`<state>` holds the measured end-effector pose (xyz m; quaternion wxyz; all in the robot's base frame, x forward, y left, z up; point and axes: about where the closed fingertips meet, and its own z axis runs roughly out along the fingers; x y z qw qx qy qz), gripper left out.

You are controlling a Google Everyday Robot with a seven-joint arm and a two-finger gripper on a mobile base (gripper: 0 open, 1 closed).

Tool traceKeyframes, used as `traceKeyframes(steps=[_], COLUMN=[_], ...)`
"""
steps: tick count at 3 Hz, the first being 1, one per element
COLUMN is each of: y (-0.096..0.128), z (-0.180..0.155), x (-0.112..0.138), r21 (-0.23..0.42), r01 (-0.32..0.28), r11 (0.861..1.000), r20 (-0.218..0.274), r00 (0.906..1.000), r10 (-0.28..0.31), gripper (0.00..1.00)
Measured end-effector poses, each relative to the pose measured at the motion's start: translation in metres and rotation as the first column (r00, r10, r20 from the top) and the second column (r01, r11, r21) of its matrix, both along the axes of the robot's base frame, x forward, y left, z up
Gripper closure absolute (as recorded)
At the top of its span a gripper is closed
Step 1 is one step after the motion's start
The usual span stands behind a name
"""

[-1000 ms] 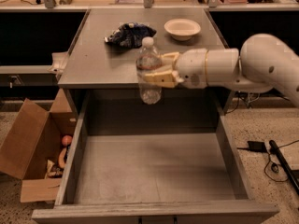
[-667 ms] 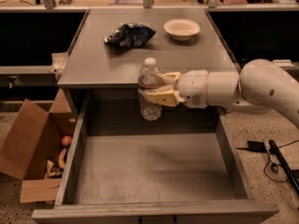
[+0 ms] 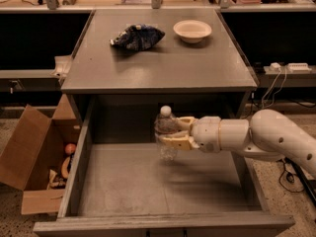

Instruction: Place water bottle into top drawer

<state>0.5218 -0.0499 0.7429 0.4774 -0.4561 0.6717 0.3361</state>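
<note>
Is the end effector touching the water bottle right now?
Touching. The camera view shows the end effector over the open top drawer, its fingers pressed against both sides of the water bottle, with no gap.

Single camera, high at front, facing down and forward over open drawer [image 3: 148, 181] toward worktop [image 3: 163, 68]; fairly near; gripper [image 3: 167, 132] mid-frame, clasping bottle [image 3: 166, 123] above drawer.
</note>
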Motion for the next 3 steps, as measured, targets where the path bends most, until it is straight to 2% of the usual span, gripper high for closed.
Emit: traceKeyframes(steps=[1,2,3], y=[-0.003,-0.009,-0.009], z=[-0.041,-0.061,-0.059], x=[-0.003,-0.001,0.0], r21=[0.062,0.133,0.137], r01=[0.019,0.038,0.038], r11=[0.998,0.99,0.99], r20=[-0.016,-0.029,-0.03], r00=[0.9997,0.999,0.999], r10=[-0.018,-0.034,-0.035], gripper=[1.0,1.0,0.82])
